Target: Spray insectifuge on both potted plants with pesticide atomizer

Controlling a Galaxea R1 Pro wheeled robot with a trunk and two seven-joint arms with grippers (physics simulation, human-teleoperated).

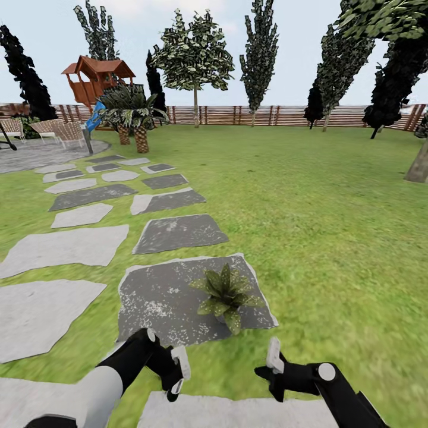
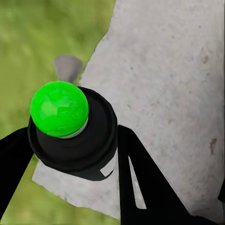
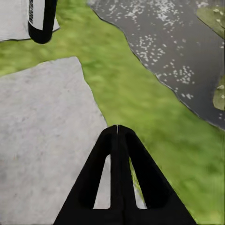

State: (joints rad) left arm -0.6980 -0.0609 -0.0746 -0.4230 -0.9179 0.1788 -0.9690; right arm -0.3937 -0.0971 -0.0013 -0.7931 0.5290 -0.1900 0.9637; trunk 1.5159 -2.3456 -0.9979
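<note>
My left gripper (image 2: 75, 145) is shut on the pesticide atomizer (image 2: 79, 154); its dark body and bright green dot (image 2: 59, 108) sit between the black fingers (image 2: 140, 183), above a pale slab's edge. In the head view that gripper (image 1: 171, 371) hangs low at the left. One potted plant (image 1: 227, 294), a low olive-green rosette, stands on a dark grey slab (image 1: 166, 297) just ahead of both hands. My right gripper (image 1: 272, 364) is below and right of it, its fingers (image 3: 117, 140) pressed together and holding nothing. Plant leaves (image 3: 219, 96) edge the right wrist view.
Grey stepping slabs (image 1: 65, 246) run up the left toward a paved patio (image 1: 41, 153) with chairs, palms (image 1: 134, 116) and a wooden playhouse (image 1: 95, 77). Open lawn (image 1: 321, 226) spreads right to the slat fence (image 1: 279, 115). A tree trunk (image 1: 418, 166) stands at the right edge.
</note>
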